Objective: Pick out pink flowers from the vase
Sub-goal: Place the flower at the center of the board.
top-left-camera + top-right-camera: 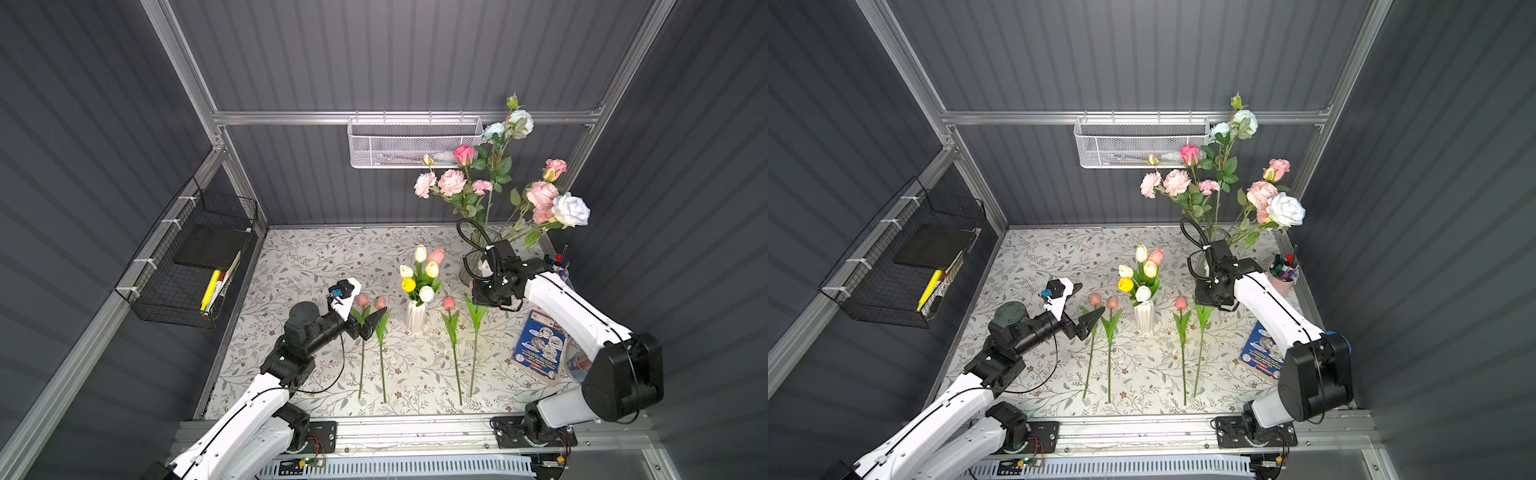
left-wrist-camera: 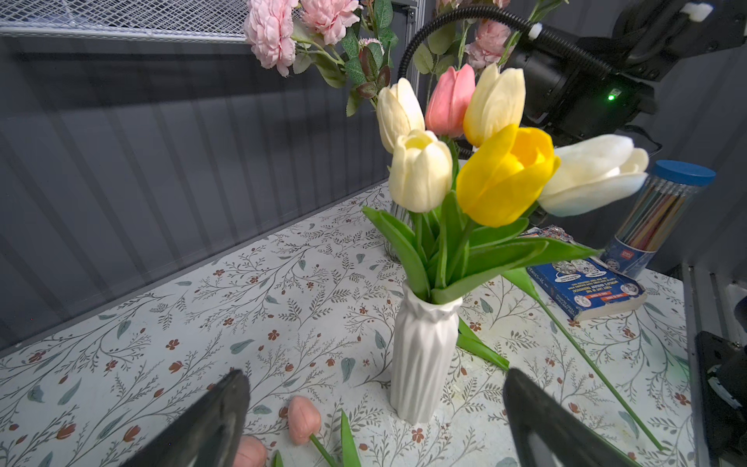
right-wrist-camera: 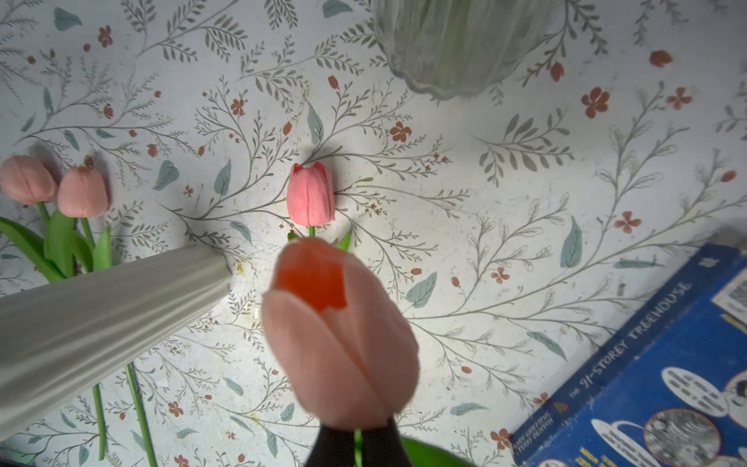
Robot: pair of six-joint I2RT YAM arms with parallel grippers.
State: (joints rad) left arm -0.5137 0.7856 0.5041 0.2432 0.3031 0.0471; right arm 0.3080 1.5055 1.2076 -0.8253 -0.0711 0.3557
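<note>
One pink closed tulip (image 3: 339, 335) is pinched by its green stem, just under the bloom, between the dark fingers of the right gripper (image 3: 357, 442), which is closed tight on it. It is on the right-arm side of the white ribbed ceramic vase (image 1: 415, 318), and in both top views its stem trails toward the front edge. Whether the stem touches the floral-patterned tabletop (image 1: 311, 257) I cannot tell.

Just beside it, nearer the vase, a second pink tulip (image 3: 311, 194) lies flat. Two more pink tulips (image 3: 26, 180) (image 3: 83, 192) lie side by side on the vase's left-arm side. A fifth pink tulip (image 2: 450, 101) stands in the vase, at the back of the bunch of yellow, cream and white tulips (image 2: 505, 174).

The right arm reaches forward from its base and inward toward the vase, its wrist bent so the gripper points down at the table.

The left arm is folded at the elbow, with its forearm aimed at the vase. The left gripper (image 1: 370, 299) faces the vase over the two lying tulips, its jaws spread wide and holding nothing.

Behind the vase, on the right-arm side, a clear ribbed glass vase (image 3: 456, 44) holds pale pink ruffled sprays (image 1: 452, 182), pink roses (image 1: 542, 194) and a white rose (image 1: 571, 210).

A blue paperback book (image 1: 540, 345) lies beyond the held tulip, away from the vase.
</note>
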